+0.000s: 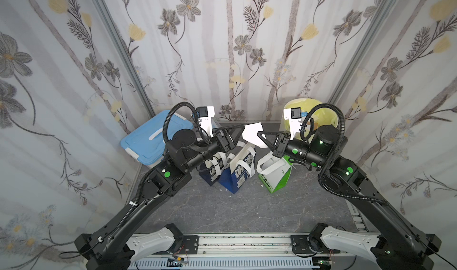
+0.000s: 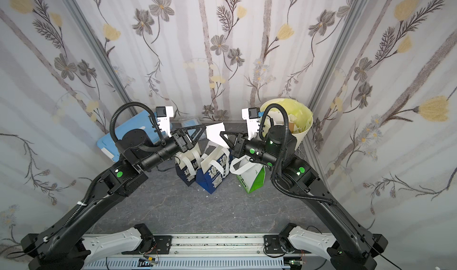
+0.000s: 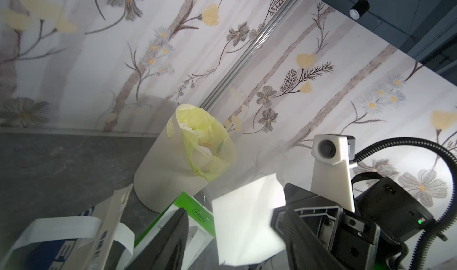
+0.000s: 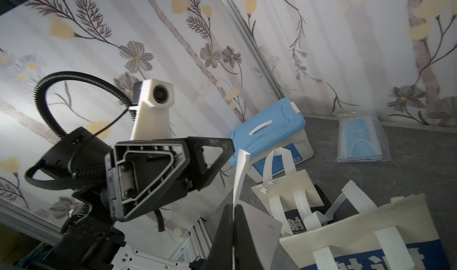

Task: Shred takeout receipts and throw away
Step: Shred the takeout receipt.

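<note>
Here, R gripper was clamped on a white receipt, held in mid-air above the paper bags, w/ the bin near. L gripper had its jaws apart, just beside its far edge; contact unclear.

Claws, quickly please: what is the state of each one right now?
Left claw: open, holding nothing.
Right claw: closed on a takeout receipt.

receipt: white | box lid: blue | wallpaper: floral | tabletop: grey marbled | bin liner: yellow-green
</note>
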